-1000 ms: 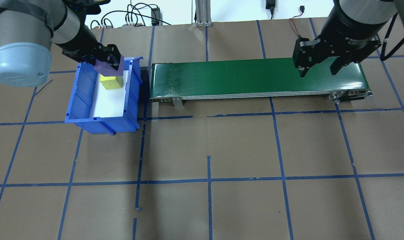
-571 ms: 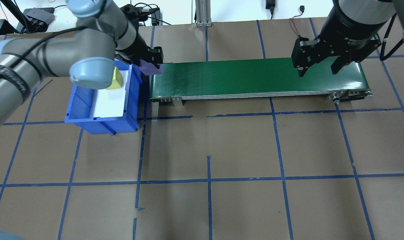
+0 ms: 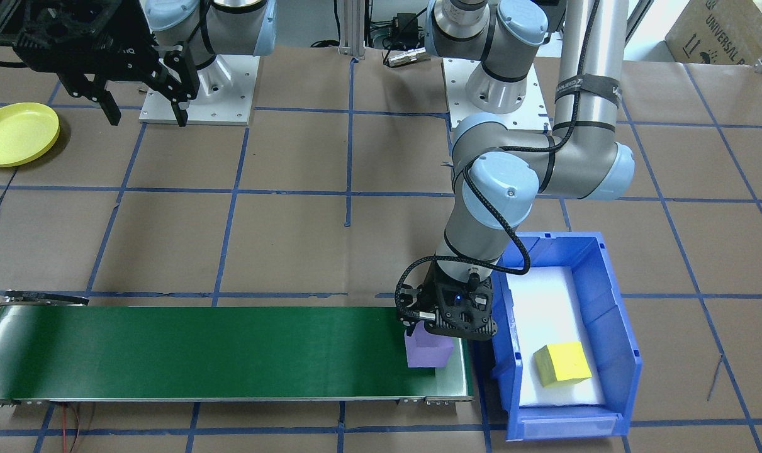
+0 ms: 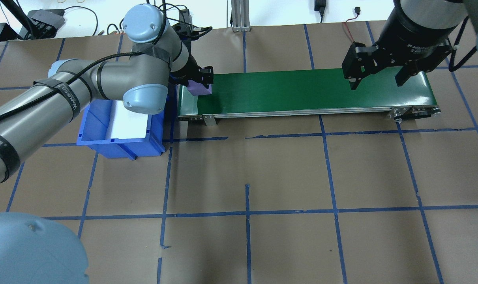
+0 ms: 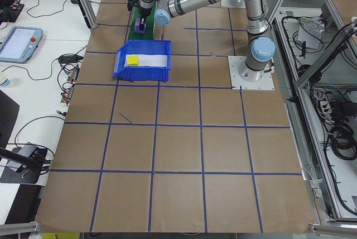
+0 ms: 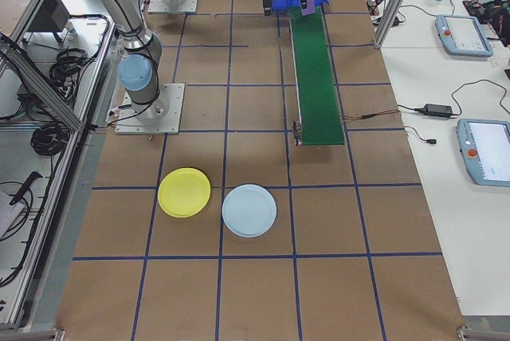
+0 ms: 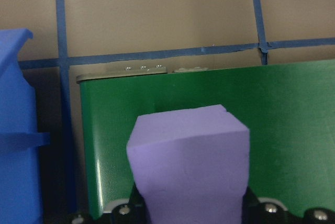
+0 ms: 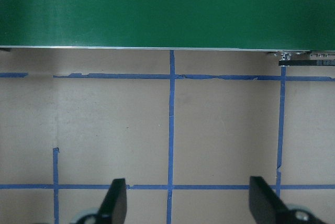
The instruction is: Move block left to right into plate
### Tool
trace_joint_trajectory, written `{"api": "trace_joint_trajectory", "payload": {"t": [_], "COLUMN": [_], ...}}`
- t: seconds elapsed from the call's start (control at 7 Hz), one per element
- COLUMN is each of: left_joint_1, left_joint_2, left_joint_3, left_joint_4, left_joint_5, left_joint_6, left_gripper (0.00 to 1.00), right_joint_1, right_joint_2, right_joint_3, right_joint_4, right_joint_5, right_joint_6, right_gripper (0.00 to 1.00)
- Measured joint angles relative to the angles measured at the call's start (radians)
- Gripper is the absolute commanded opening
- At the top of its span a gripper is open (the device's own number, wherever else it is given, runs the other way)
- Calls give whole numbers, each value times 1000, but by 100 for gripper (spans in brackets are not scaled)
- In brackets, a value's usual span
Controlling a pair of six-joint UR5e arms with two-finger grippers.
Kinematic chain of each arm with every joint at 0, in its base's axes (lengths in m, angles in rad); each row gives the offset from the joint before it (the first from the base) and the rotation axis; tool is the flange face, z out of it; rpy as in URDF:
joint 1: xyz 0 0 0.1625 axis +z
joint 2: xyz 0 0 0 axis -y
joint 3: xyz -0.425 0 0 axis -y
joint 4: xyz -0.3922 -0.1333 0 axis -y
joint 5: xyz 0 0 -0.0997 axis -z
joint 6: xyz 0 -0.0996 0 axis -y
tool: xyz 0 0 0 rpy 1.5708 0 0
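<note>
Purple block [image 3: 427,352] pinched in left gripper [image 3: 447,327], low over the bin-side end of green conveyor belt [image 3: 217,352]; contact with belt unclear. Beside it, blue bin [image 3: 613,314] holding yellow block [image 3: 563,363]. Right gripper [image 4: 385,77] spread wide, gripping nothing, above table beside belt. Yellow plate [image 3: 17,133] well apart on table.

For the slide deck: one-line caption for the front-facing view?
Left gripper lowers purple block onto green conveyor; right gripper waits open.

two blocks [image 3: 428,352] [image 3: 562,363], two plates [image 6: 184,192] [image 6: 249,210], one bin [image 3: 613,314]
</note>
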Motion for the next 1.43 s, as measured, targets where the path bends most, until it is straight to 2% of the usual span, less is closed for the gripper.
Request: {"api": "trace_joint_trajectory", "payload": {"t": [0.14,0.29,0.43,0.57,0.71,0.86,1.14,1.29,1.43], "left_joint_1": [0,3,18,67,157,234,286,291,295], "left_joint_2": [8,39,82,125,154,165,128,80,32], "left_joint_3": [1,7,11,14,15,15,11,14,15], "left_joint_4": [-1,-2,-22,-64,-113,-151,-162,-133,-90], "left_joint_5": [5,17,28,30,18,8,43,58,65], "left_joint_6": [5,13,18,21,38,67,94,104,116], "left_gripper": [100,100,100,100,100,100,100,100,100], "right_joint_1": [0,0,1,0,-1,-2,-3,-4,-4], "right_joint_2": [0,-1,-1,-1,-1,0,1,0,0], "right_joint_3": [0,0,0,0,1,1,2,1,0], "right_joint_4": [0,1,1,1,1,3,7,12,14], "right_joint_5": [-1,-1,-1,-2,-1,2,12,13,13], "right_joint_6": [0,1,2,4,4,7,7,9,9], "right_gripper": [87,99,89,100,96,81,82,99,100]}}
